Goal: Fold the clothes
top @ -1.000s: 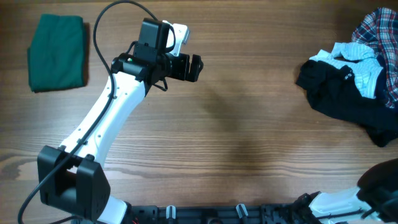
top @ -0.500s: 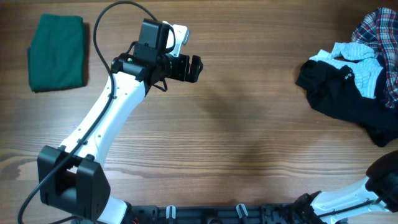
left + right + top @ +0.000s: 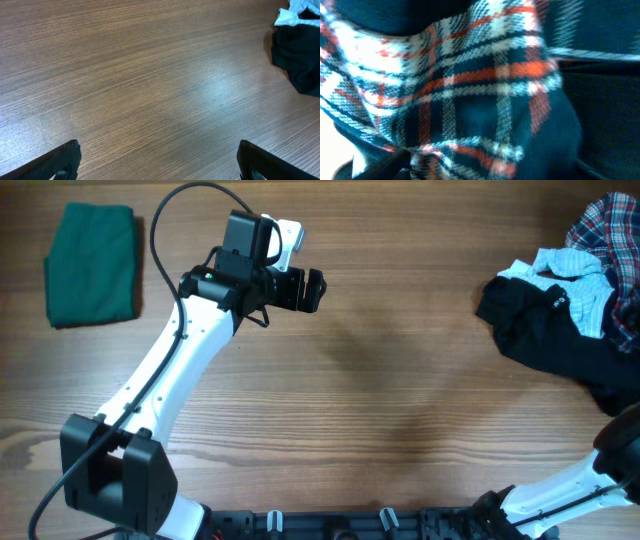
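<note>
overhead: the folded dark green garment (image 3: 92, 265) lies upper left on the surface (image 3: 400, 400). the black garment (image 3: 545, 340), white piece (image 3: 570, 275) and plaid shirt (image 3: 610, 225) are heaped at the right edge. the left gripper (image 3: 316, 290) has its jaws wide apart. blurred plaid fills the right wrist view, so i cannot tell how the right gripper's jaws stand.

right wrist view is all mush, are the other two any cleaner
Right wrist view: the plaid shirt fills the frame, apparently very close to the lens, soft throughout and smeared worst at the right edge. Left wrist view: crisp wood grain on the table, with a pale glare patch near the middle. Overhead view: sharp, evenly lit, only faint shadows.
</note>
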`<action>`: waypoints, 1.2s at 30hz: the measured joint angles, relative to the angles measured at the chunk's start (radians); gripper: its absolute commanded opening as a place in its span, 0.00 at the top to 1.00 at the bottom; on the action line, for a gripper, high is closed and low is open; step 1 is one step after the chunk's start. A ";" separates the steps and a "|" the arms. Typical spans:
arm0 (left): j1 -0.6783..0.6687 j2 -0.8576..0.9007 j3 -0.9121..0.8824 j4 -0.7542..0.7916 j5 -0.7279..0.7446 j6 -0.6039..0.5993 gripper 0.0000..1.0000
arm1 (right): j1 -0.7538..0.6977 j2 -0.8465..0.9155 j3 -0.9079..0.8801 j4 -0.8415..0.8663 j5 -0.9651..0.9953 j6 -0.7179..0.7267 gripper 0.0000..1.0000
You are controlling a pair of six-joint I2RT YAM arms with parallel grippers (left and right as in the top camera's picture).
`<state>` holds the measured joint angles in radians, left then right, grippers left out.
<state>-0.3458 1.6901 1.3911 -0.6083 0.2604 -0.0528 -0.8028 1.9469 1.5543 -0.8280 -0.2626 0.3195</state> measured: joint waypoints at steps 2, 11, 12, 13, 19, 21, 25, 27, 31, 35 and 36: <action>0.000 0.000 0.000 0.000 0.000 0.000 0.00 | 0.009 0.002 -0.006 0.016 -0.003 -0.005 0.64; 0.000 0.000 0.000 -0.002 0.000 0.000 0.00 | 0.016 0.002 -0.007 0.049 -0.018 -0.002 0.74; 0.000 0.000 0.000 -0.002 0.000 0.000 0.00 | 0.016 0.000 -0.007 0.049 -0.018 -0.002 0.73; 0.000 0.000 0.000 -0.002 0.000 0.000 0.00 | 0.016 -0.003 -0.007 0.048 -0.018 -0.002 0.72; 0.000 0.000 0.000 -0.002 0.000 0.000 0.00 | 0.018 -0.074 0.015 0.043 -0.023 -0.003 0.66; 0.000 0.000 0.000 -0.002 0.000 0.000 0.00 | 0.019 -0.126 0.035 0.044 -0.025 -0.002 0.67; 0.000 0.000 0.000 -0.002 0.000 0.000 0.00 | 0.020 -0.251 0.052 0.045 -0.029 -0.001 0.96; 0.000 0.000 0.000 -0.002 0.000 0.000 0.00 | 0.021 -0.318 0.057 0.043 -0.035 0.000 0.96; 0.000 0.000 0.000 -0.002 0.000 0.000 0.00 | 0.022 -0.409 0.059 0.043 -0.105 -0.010 0.96; 0.000 0.000 0.000 -0.003 0.000 0.000 0.00 | 0.029 -0.473 0.059 0.042 -0.188 -0.011 0.96; 0.000 0.000 0.000 -0.002 0.000 0.000 0.00 | 0.035 -0.490 0.059 0.041 -0.203 -0.011 0.96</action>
<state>-0.3458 1.6901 1.3911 -0.6106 0.2604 -0.0528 -0.7677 1.4570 1.6131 -0.7872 -0.4652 0.3088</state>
